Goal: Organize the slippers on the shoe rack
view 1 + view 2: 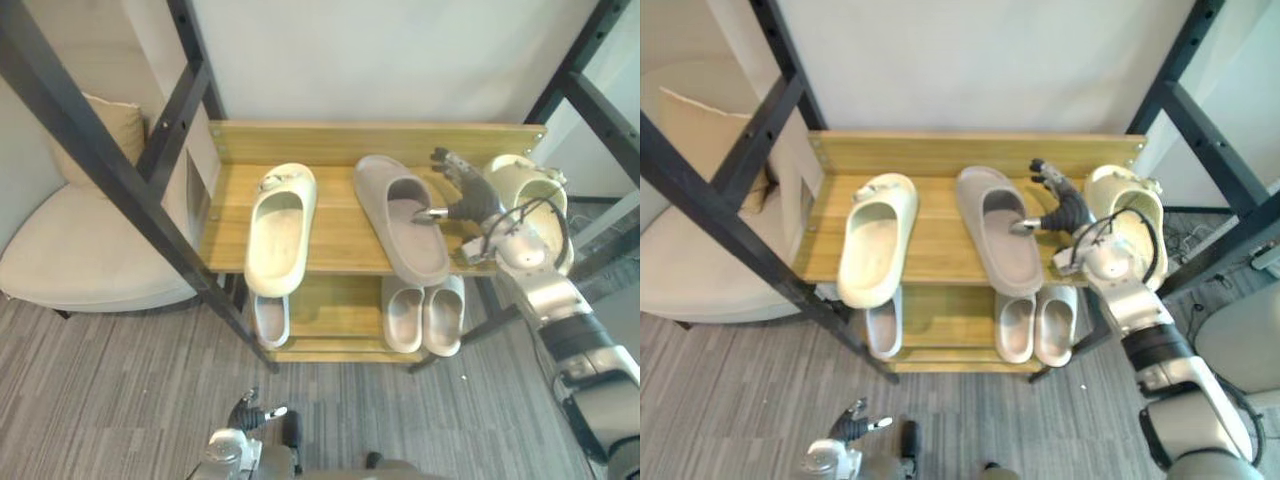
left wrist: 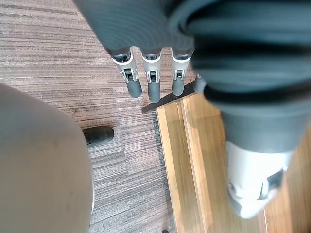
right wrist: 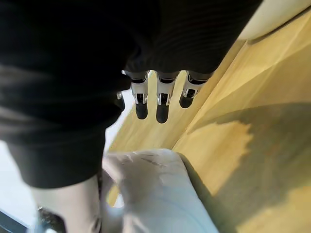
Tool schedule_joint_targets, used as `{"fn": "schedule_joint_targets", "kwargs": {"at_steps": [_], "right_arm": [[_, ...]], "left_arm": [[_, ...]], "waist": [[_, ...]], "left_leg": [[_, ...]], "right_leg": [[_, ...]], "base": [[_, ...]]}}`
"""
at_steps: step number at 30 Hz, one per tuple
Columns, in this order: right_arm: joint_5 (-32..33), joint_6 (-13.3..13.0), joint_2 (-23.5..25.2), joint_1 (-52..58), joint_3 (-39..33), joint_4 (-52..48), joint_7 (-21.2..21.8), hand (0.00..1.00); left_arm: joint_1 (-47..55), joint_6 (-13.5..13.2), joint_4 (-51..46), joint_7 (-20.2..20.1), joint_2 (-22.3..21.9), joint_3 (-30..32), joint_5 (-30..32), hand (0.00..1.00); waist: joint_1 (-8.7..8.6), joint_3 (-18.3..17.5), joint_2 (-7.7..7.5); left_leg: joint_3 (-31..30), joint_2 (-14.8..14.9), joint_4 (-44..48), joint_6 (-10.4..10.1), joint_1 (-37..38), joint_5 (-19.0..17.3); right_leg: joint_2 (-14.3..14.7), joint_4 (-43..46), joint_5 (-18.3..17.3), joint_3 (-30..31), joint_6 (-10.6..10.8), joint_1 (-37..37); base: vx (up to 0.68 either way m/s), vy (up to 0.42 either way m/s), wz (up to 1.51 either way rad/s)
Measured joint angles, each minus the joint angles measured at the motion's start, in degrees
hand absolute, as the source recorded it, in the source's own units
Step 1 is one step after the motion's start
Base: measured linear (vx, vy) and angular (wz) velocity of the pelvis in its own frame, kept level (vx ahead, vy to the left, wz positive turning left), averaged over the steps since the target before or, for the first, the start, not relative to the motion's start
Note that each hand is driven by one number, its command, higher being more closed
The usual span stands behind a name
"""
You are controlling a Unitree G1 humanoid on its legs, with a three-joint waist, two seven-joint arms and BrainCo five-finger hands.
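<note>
A wooden shoe rack (image 1: 330,240) stands against the wall. Its top shelf holds a cream slipper (image 1: 280,228) on the left, a grey slipper (image 1: 403,215) in the middle and a second cream slipper (image 1: 530,190) at the right end. My right hand (image 1: 470,195) hovers between the grey slipper and the right cream one. Its fingers (image 3: 158,104) are straight and its thumb reaches into the grey slipper's opening. My left hand (image 1: 250,412) hangs low over the floor, with its fingers (image 2: 153,82) straight and holding nothing.
The lower shelf carries a pale grey pair (image 1: 425,315) and a single pale slipper (image 1: 270,318). A beige armchair (image 1: 80,240) stands left of the rack. Black metal frame bars (image 1: 120,170) cross in front on the left, with another bar (image 1: 590,90) on the right. The floor is grey carpet (image 1: 120,400).
</note>
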Motion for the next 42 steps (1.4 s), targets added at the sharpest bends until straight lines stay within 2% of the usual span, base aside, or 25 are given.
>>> {"fn": "schedule_joint_targets", "kwargs": {"at_steps": [4, 5, 14, 26, 31, 37, 42], "right_arm": [[-0.1, 0.3, 0.0, -2.3, 2.4, 3.1, 0.1, 0.0], [-0.1, 0.3, 0.0, -3.1, 2.6, 4.3, 0.1, 1.0], [-0.1, 0.2, 0.0, -8.2, 4.5, 8.3, 0.1, 1.0], [0.0, 0.1, 0.1, -7.0, 3.7, 6.8, -0.1, 1.0], [0.0, 0.0, 0.3, -0.9, -0.3, -2.0, -0.2, 1.0], [0.0, -0.3, 2.4, 8.1, -9.7, -15.3, -1.6, 1.0], [1.4, -2.5, 6.0, 15.2, -15.8, -27.9, -2.3, 1.0]], "left_arm": [[0.0, 0.0, -0.2, 0.0, 0.0, -0.1, -0.7, 0.0], [0.0, 0.0, -0.5, 0.0, -0.1, -0.1, -0.8, 0.0], [-0.1, 0.0, -0.8, 0.0, -0.2, -0.1, -0.8, 0.0], [-0.1, 0.0, -0.9, 0.0, -0.1, 0.0, -0.8, 0.0], [-0.1, 0.1, -1.2, 0.0, -0.2, 0.3, -0.8, 0.0], [0.2, 0.4, -1.1, 0.0, -0.1, 0.7, -0.6, 0.0], [0.3, 0.4, -0.7, -0.1, -0.1, 0.7, -0.6, 0.0]], "waist": [[0.3, 0.2, 0.27], [0.6, 0.4, 0.43], [0.84, 1.0, 0.99], [0.83, 1.1, 0.82], [0.81, 1.3, 0.51], [-0.29, 1.3, 0.51], [-1.03, 1.1, 0.57]], "left_leg": [[-0.7, 0.2, 0.0, -0.2, -0.1, -0.2], [-0.8, 0.2, 0.0, -0.3, -0.1, -0.2], [-0.7, 0.4, 0.0, -0.5, -0.1, -0.1], [-0.6, 0.4, 0.0, -0.5, -0.1, 0.6], [-0.5, 0.4, 0.0, -0.7, 0.0, 0.8], [0.1, 0.4, 0.3, -0.6, 0.1, 1.1], [0.1, 0.4, 0.3, -0.6, 0.1, 1.7]], "right_leg": [[0.2, 0.3, 0.4, -0.1, -0.4, 0.0], [0.2, 0.4, 0.4, -0.1, -0.4, 0.0], [0.5, -0.2, 0.4, -0.1, -0.4, 0.2], [0.5, -0.6, -0.3, -0.3, -0.3, 0.5], [0.4, -0.7, -0.9, -0.2, -0.3, 0.6], [0.3, -0.7, -0.9, 0.2, -0.3, 0.4], [0.3, -0.8, -1.0, 0.2, -0.1, 0.5]], "base": [[0.0, -0.008, 0.09], [0.0, -0.018, 0.04], [-0.01, -0.019, -0.01], [0.0, -0.011, 0.0], [0.0, 0.0, 0.0], [-0.03, -0.016, -0.06], [-0.05, -0.016, -0.01]]}}
